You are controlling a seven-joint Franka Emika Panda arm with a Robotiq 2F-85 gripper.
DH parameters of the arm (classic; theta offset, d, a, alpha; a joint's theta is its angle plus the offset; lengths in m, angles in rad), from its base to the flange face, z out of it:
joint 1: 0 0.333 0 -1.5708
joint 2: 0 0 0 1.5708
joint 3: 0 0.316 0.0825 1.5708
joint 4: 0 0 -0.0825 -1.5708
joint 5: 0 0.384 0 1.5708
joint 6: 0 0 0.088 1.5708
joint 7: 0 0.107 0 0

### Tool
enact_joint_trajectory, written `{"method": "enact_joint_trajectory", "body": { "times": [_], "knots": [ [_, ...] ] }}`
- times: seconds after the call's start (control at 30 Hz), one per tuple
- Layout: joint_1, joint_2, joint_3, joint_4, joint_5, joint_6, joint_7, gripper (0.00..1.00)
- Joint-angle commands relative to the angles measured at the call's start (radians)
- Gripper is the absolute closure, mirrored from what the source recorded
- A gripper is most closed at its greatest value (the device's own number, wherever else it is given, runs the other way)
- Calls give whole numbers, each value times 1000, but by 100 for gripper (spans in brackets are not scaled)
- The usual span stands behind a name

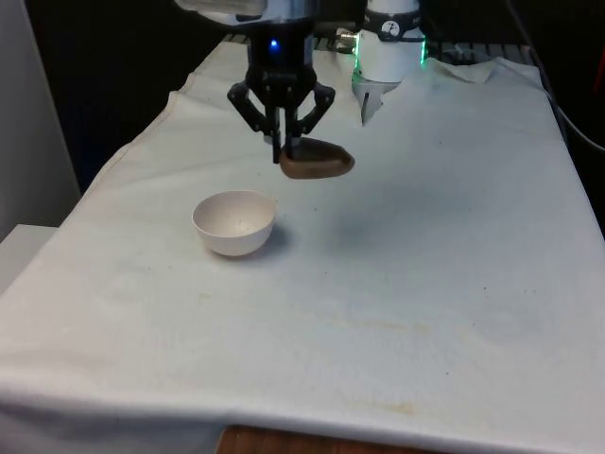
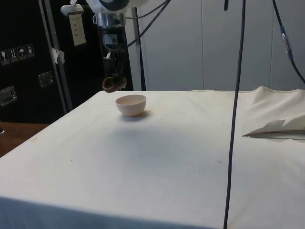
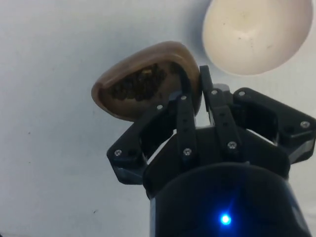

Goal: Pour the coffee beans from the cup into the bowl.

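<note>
In the front view the black gripper [image 1: 286, 144] hangs straight down from the white arm, its fingers pinched on the rim of a brown cup [image 1: 317, 161] that is carried clear of the white tablecloth [image 1: 425, 284]. The cup sits off to the front view's right of the fingers and of a white bowl [image 1: 234, 222], which stands on the cloth toward the front view's left; cup and bowl are apart, and the cup's contents cannot be made out from here. The side view places the gripper [image 2: 113, 81] above the table's far edge, with the cup [image 2: 113, 85] in the air just beside and higher than the bowl [image 2: 131, 104], not over its mouth; a black cable [image 2: 234, 119] hangs down in the foreground and the cloth [image 2: 157, 157] bunches into a fold at the right. The wrist view gives what the others do not: dark coffee beans [image 3: 138, 84] lie inside the cup [image 3: 123, 69], the fingers [image 3: 185, 116] grip its rim from both sides, and the bowl [image 3: 252, 34] holds only a few tiny dark specks.
</note>
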Motion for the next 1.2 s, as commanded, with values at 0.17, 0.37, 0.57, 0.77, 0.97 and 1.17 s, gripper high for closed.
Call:
{"method": "enact_joint_trajectory", "body": {
  "times": [0.17, 0.37, 0.57, 0.77, 0.97, 1.17],
  "knots": [
    [-10, 26, -29, 21, 22, 1, -50, 100],
    [-16, 52, -65, 39, 34, 3, -90, 100],
    [-19, 74, -93, 57, 47, 2, -121, 100],
    [-22, 102, -124, 81, 64, 1, -156, 100],
    [-24, 127, -148, 104, 66, -1, -174, 100],
    [-30, 162, -173, 139, 69, -5, -194, 100]
  ]
}}
